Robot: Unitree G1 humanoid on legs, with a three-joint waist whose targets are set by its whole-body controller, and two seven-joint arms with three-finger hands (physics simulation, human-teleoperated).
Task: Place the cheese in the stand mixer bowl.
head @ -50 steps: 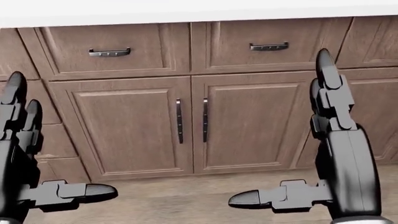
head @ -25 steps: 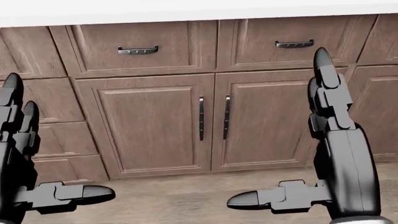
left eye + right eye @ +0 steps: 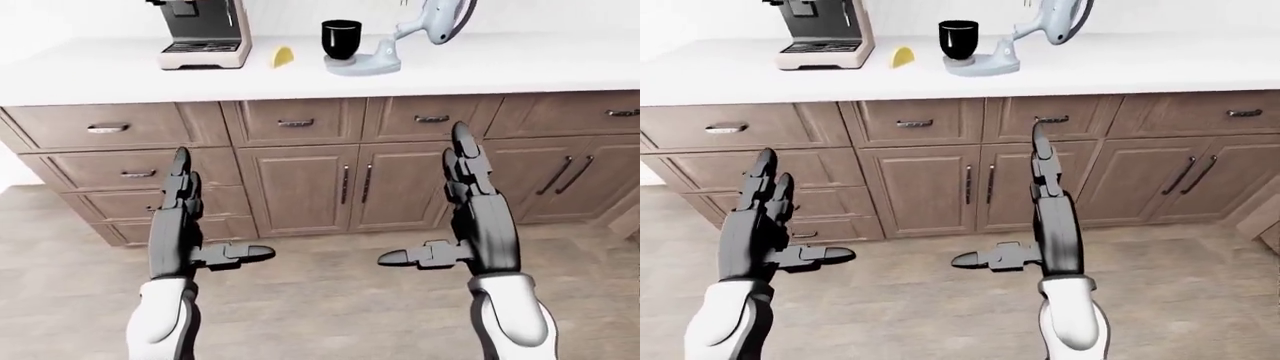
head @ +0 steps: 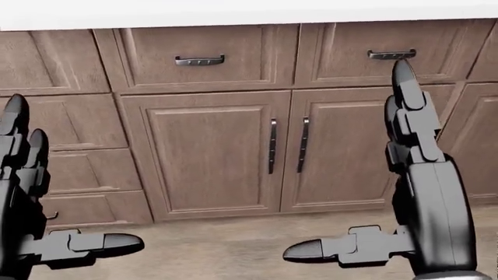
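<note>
Cheese [image 3: 283, 56]: small yellow wedge on the white countertop [image 3: 540, 67], between the coffee machine [image 3: 200, 34] at left and the stand mixer [image 3: 400, 37] at right in the left-eye view. Mixer head is tilted up, so the black bowl [image 3: 341, 39] on its base looks open from above, likely ready to take the drop. Cheese sits just beside the bowl, apart from it. Left hand [image 3: 185, 229] and right hand [image 3: 470, 225] both released: fingers straight up, thumbs pointing inward, nothing held. Both hang low against the cabinet doors [image 4: 206, 154], well below counter level, so this reads as approach posture, no reach begun. Head view shows only cabinets, the counter's front edge, floor and hands.
</note>
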